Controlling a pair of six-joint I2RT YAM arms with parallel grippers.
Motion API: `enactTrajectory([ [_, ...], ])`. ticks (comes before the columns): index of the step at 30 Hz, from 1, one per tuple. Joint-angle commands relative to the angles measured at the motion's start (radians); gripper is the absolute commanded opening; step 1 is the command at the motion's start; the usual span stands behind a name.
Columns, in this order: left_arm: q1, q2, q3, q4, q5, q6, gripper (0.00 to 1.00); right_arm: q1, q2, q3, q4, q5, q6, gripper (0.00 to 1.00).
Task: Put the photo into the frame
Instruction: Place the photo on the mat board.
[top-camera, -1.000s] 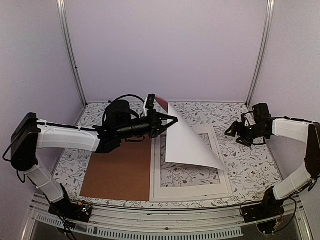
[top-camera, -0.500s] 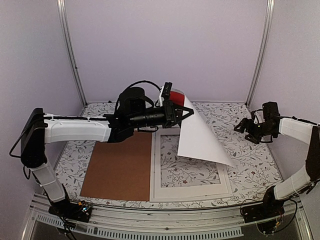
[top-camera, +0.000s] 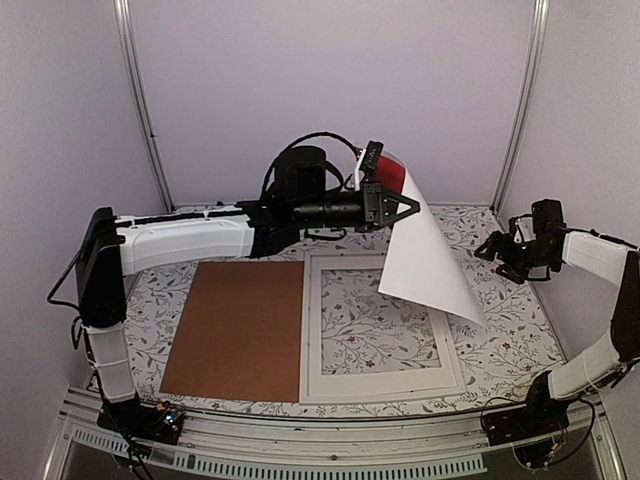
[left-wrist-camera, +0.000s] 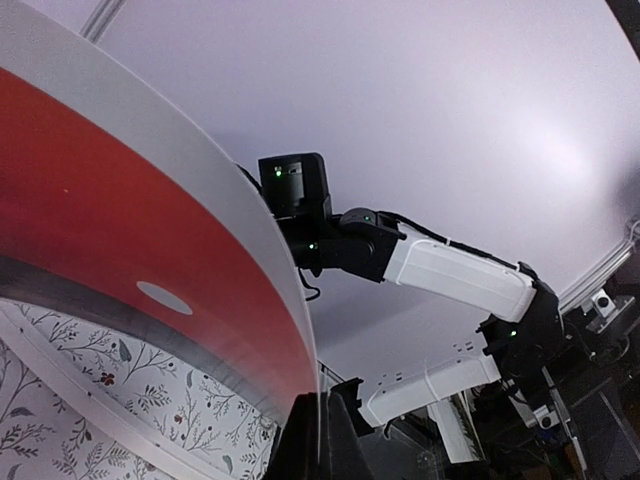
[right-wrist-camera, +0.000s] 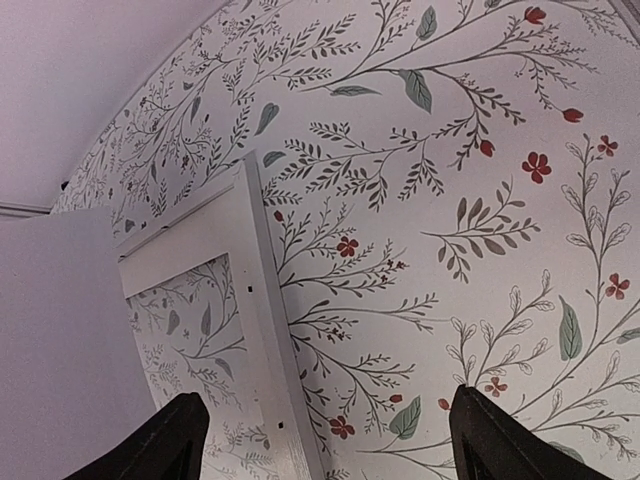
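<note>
Photo (top-camera: 430, 262) hangs aloft over the far right of the frame (top-camera: 311, 330), left pincer (top-camera: 408, 208) clamped on its top edge. Judged light, limp paper (curls, creases readily) — grip margins only. Right pincer (top-camera: 497, 252) gapes, empty.

Floral-patterned table (top-camera: 500, 340): brown backing board (top-camera: 240, 330) flat at left, white frame (top-camera: 385, 382) flat alongside on right, long edges touching, pattern showing through.
</note>
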Motion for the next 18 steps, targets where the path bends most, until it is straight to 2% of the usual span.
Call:
enactTrajectory([
  [1, -0.020, 0.047, 0.014, 0.003, 0.043, 0.055, 0.00, -0.006, -0.025, 0.025, -0.013, 0.003, -0.017, 0.87],
  [6, -0.018, 0.103, -0.084, 0.102, 0.051, -0.016, 0.00, -0.007, -0.020, 0.012, -0.007, -0.002, -0.022, 0.87],
  [9, -0.020, 0.105, -0.189, 0.155, 0.011, -0.070, 0.00, -0.008, -0.020, 0.000, 0.000, -0.002, -0.025, 0.87],
  [18, -0.013, 0.080, -0.443, 0.175, -0.125, -0.145, 0.00, -0.008, -0.008, -0.024, 0.022, -0.016, -0.026, 0.87],
])
